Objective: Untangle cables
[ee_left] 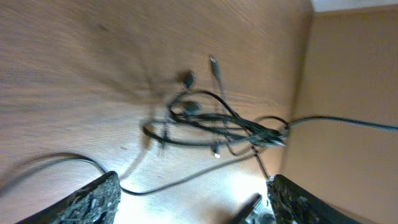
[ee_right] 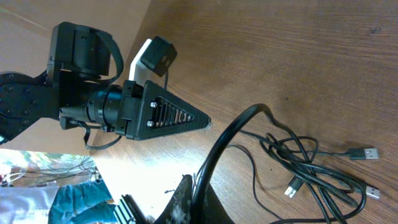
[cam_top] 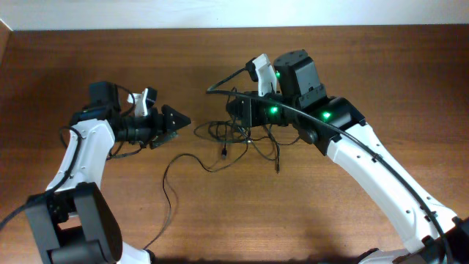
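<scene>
The cables [cam_top: 245, 132] hang as a black tangle above the wooden table between the two arms. The tangle also shows in the left wrist view [ee_left: 211, 121] and the right wrist view [ee_right: 311, 168], with small plug ends sticking out. One loose strand [cam_top: 172, 172] trails toward the front left. My left gripper [cam_top: 183, 121] hangs left of the tangle; its fingers [ee_left: 93, 199] stand wide apart, open [ee_left: 196, 205], over that strand. A blurred dark piece sits near its right finger. My right gripper [cam_top: 233, 108] is at the tangle's top edge, shut [ee_right: 199, 202] on a cable that arches upward [ee_right: 236, 127].
The table's far edge [cam_top: 220, 28] meets a pale wall. A thicker black wire [cam_top: 66, 136] loops by the left arm's base. Cloth and clutter [ee_right: 50, 186] lie beyond the table's side in the right wrist view.
</scene>
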You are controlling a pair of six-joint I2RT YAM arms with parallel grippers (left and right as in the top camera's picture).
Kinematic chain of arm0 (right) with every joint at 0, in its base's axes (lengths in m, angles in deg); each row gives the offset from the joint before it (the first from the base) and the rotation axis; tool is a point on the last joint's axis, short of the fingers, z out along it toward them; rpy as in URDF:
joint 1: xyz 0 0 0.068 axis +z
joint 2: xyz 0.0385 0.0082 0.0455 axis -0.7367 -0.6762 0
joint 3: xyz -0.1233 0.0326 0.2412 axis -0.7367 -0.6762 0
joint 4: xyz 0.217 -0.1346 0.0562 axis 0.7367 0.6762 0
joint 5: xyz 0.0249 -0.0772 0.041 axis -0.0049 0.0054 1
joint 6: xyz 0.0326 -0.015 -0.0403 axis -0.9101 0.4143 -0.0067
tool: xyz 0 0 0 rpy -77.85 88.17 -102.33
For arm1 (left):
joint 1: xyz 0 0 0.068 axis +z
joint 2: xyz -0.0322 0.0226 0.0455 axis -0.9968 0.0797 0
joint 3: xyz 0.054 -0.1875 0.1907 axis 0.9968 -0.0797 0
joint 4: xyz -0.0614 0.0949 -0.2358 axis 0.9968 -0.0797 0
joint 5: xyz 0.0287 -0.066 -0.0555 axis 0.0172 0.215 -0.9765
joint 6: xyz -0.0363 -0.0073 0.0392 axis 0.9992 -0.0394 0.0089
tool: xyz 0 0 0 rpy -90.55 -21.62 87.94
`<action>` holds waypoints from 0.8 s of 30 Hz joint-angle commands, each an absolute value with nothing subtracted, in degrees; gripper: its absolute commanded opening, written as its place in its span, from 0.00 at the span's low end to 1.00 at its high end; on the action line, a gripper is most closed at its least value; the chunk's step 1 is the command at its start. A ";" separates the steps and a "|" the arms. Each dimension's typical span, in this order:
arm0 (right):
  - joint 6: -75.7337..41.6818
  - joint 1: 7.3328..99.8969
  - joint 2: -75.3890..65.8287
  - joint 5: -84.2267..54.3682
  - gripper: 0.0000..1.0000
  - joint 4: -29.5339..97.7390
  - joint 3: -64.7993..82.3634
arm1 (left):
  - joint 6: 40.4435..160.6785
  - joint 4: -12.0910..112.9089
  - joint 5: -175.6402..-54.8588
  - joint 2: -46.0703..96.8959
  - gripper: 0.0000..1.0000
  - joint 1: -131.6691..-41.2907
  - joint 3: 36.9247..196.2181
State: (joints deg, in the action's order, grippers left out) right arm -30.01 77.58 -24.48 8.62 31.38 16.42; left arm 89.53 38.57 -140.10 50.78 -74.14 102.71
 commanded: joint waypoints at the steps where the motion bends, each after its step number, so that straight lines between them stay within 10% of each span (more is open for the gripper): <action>1: -29.24 77.43 -23.63 9.82 0.04 31.40 16.86 | 95.63 38.51 -145.28 49.31 0.73 -77.11 101.01; 13: -27.71 79.57 -23.63 10.04 0.04 32.61 16.86 | 135.63 47.53 -127.99 49.31 0.65 -86.95 100.48; 24: -27.54 79.81 -23.63 10.06 0.04 32.65 16.86 | 141.29 49.33 -127.21 49.31 0.54 -90.21 100.48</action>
State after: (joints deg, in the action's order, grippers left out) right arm -28.37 79.44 -24.48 9.12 32.82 16.42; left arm 138.97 48.12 -127.84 50.73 -89.99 101.03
